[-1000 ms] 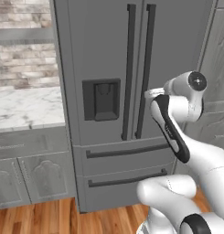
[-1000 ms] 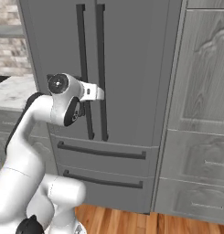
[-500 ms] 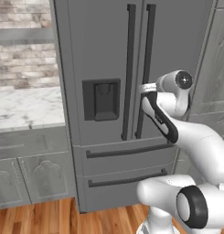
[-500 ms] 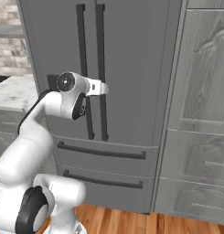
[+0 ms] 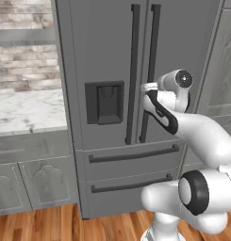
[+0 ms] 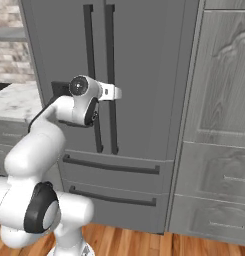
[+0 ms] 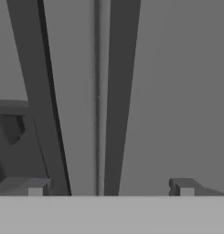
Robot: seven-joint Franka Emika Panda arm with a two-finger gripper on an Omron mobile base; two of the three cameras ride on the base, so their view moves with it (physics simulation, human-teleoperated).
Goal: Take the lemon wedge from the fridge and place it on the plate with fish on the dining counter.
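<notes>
Over the last second the arm had swung its claw (image 7: 109, 187) closer to the fridge (image 5: 107, 56), which filled the centre of both base views with its doors shut. In the hand view the jaws stood wide apart, empty, with both door handles (image 7: 120, 91) running up between them. The lemon wedge was presumably behind those doors, so opening came first.
</notes>
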